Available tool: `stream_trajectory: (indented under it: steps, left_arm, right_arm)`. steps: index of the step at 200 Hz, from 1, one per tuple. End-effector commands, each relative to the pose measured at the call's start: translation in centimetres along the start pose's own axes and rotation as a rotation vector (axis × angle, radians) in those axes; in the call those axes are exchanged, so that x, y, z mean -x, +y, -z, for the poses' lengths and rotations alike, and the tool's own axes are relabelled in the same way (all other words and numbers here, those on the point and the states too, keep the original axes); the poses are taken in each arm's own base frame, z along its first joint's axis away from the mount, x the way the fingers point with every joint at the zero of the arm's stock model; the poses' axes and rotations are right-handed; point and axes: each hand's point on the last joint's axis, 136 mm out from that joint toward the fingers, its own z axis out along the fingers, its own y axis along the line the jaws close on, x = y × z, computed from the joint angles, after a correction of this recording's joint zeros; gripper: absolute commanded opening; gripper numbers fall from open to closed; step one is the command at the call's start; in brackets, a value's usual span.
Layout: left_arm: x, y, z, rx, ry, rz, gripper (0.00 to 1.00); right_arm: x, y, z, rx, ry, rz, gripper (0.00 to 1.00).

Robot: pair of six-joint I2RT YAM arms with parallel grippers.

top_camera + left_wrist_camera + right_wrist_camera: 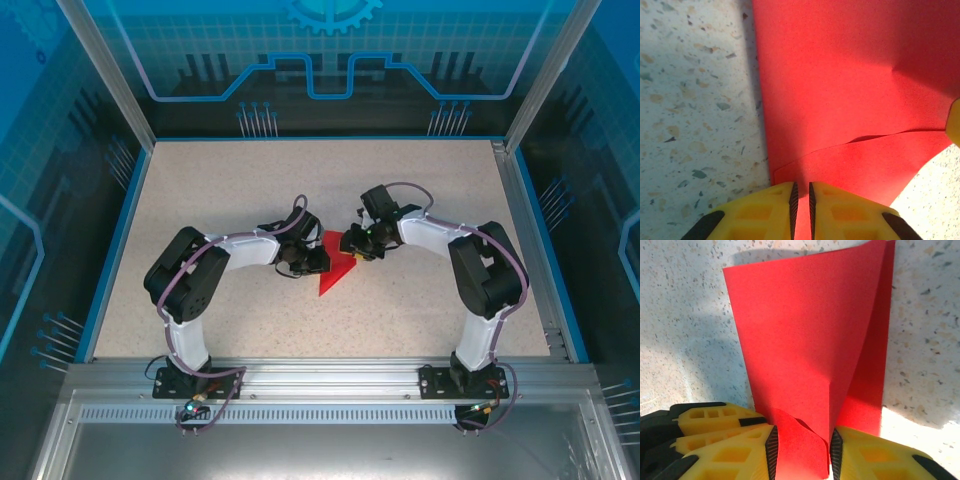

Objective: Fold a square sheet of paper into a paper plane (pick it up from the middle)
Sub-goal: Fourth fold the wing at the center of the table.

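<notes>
The red paper sheet [338, 272] lies partly folded near the middle of the desk [250, 180]. The left pincer [801, 190] is partly open at its edge. The right pincer [802, 445] is partly open around a curled, lifted flap.

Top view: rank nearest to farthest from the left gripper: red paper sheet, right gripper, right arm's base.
1. Thin red paper sheet, right under the left gripper.
2. Right gripper, just across the sheet.
3. Right arm's black base, near-right table edge.
</notes>
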Motion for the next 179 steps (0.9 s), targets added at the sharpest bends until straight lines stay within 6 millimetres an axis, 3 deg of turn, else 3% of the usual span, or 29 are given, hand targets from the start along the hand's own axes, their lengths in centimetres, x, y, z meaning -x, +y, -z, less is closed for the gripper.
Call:
stream_trajectory:
  steps: [1,70,122,150,179]
  left_arm:
    - [-0.7,1.0,-0.3,0.031,0.027,0.023,0.18]
    - [0.3,-0.3,0.8,-0.006,-0.016,0.005,0.23]
    - [1.2,-2.3,3.7,-0.059,-0.097,-0.050,0.40]
    - [0.3,-3.5,4.2,-0.018,-0.123,-0.108,0.47]
    - [-1.1,-4.3,3.3,0.119,-0.149,-0.180,0.49]
  right_arm:
    - [0.2,0.3,-0.2,0.027,0.008,-0.007,0.35]
    - [0.7,-0.3,-1.2,0.123,0.031,-0.042,0.34]
    - [1.3,-0.5,-1.1,0.188,0.034,-0.043,0.22]
    - [1.4,-0.1,-0.5,0.223,0.039,-0.025,0.17]
    - [1.5,0.4,-0.3,0.265,0.058,-0.022,0.19]
